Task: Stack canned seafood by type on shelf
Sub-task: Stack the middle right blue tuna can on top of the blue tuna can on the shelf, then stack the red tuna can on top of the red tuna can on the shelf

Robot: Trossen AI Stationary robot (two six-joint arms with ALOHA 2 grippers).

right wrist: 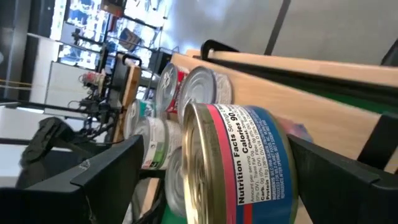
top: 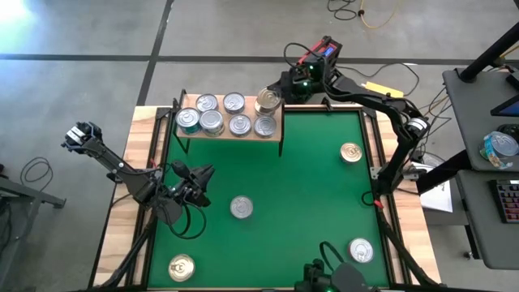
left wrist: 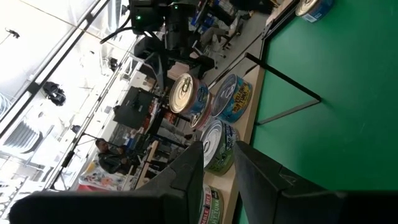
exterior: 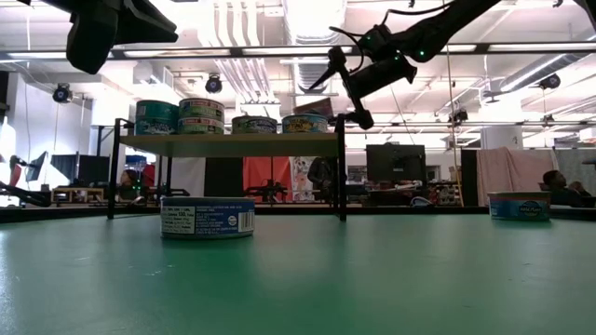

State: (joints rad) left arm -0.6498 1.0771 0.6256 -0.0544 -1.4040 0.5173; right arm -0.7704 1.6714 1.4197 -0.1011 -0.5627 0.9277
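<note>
Tin (top: 268,100) sits between my right gripper's (top: 274,96) wide-spread fingers (right wrist: 102,171) at the shelf (top: 272,132) corner; left gripper (top: 197,180) nearly closed, empty.

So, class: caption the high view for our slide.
Right gripper is open around a tin at the shelf corner; four tins dot the green mat.

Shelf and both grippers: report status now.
Right gripper open around a gold-topped tin at the shelf's right end. Left gripper empty over the mat. More than seven tins on the shelf. Nothing blocking.

Overhead, table-level, seemingly both wrists see shelf (top: 231,130).
</note>
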